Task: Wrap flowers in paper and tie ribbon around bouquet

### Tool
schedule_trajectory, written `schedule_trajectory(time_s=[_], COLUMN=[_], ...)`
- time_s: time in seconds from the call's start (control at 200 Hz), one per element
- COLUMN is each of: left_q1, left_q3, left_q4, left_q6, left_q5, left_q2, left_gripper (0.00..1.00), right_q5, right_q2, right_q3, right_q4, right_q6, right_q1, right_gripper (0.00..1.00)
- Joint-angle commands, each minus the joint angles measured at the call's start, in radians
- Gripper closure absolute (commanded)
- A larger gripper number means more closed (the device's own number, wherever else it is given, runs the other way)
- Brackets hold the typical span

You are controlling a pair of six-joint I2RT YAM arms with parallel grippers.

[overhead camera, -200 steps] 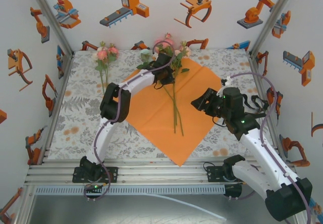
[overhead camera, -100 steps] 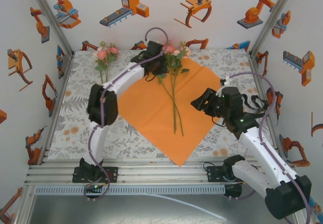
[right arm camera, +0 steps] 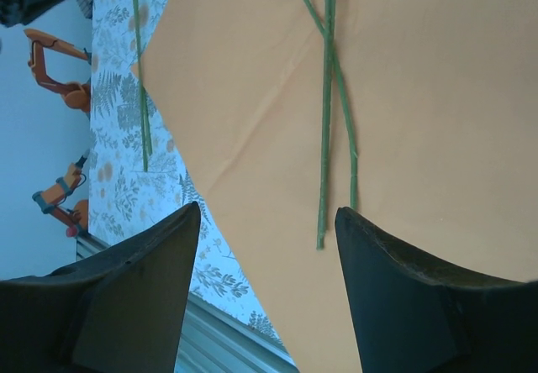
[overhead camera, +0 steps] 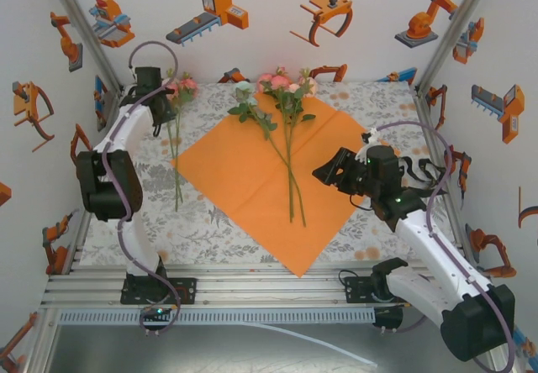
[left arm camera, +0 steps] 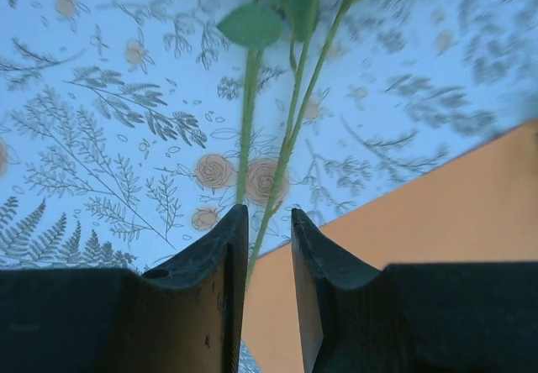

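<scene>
The left gripper (left arm camera: 269, 213), jaws narrowly parted, hovered over two flowers (left arm camera: 252, 24) lying on the tablecloth (left arm camera: 101, 138) beside the paper (left arm camera: 437, 213); closing off-centre could miss one thin stem.

I get one high view from behind the arm bases (overhead camera: 155, 289), looking down — both wrist views sit close, sharing the paper (overhead camera: 244, 171).

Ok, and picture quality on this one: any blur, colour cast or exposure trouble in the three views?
Top external: evenly lit and sharp, with soft shadows; the paper is saturated but not blown out. Left wrist: blue cast on the tablecloth, the flowers go soft at the top edge, the left gripper is nearly black. Right wrist: same blue cast, stems crisp, the right gripper is dark.
</scene>
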Motion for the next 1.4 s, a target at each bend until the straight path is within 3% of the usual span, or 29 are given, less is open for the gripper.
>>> schedule_trajectory(time_s=[0.0, 0.365, 0.561, 0.696, 0.816, 0.951, 1.081, 1.272, 1.397], left_q1=[-0.024, -0.017, -0.009, -0.009, -0.009, -0.01, -0.015, -0.033, -0.083], left_q3=[0.093, 0.378, 0.421, 0.421, 0.415, 0.387, 0.285, 0.047, -0.053], left_q4=[-0.076, -0.269, -0.297, -0.297, -0.299, -0.288, -0.22, 0.02, 0.229], left_q6=[0.087, 0.152, 0.157, 0.162, 0.159, 0.141, 0.085, -0.092, -0.278], left_q5=[0.004, -0.023, -0.008, -0.01, -0.014, -0.021, 0.008, 0.244, 0.399], left_q2=[0.091, 0.364, 0.435, 0.44, 0.431, 0.352, 0.167, -0.131, -0.205], left_gripper=[0.7, 0.66, 0.67, 0.77, 0.98, 1.0, 1.0, 1.0, 1.0], right_q5=[-0.004, 0.015, 0.017, 0.023, 0.024, 0.023, 0.026, 0.025, 0.022], right_q2=[-0.014, -0.014, -0.007, -0.006, -0.001, 0.001, 0.005, 0.016, 0.028], right_q3=[-0.001, -0.016, -0.012, -0.012, -0.009, -0.005, 0.0, 0.0, 0.004], right_q4=[0.012, 0.022, 0.02, 0.018, 0.023, 0.019, 0.019, 0.039, 0.048], right_q6=[-0.024, -0.008, -0.009, -0.009, -0.008, -0.009, -0.005, 0.01, 0.012], right_q1=[0.007, 0.007, 0.007, 0.007, 0.007, 0.006, 0.007, 0.007, 0.006], right_gripper=[0.38, 0.38, 0.38, 0.38, 0.38, 0.38, 0.38, 0.38, 0.38])
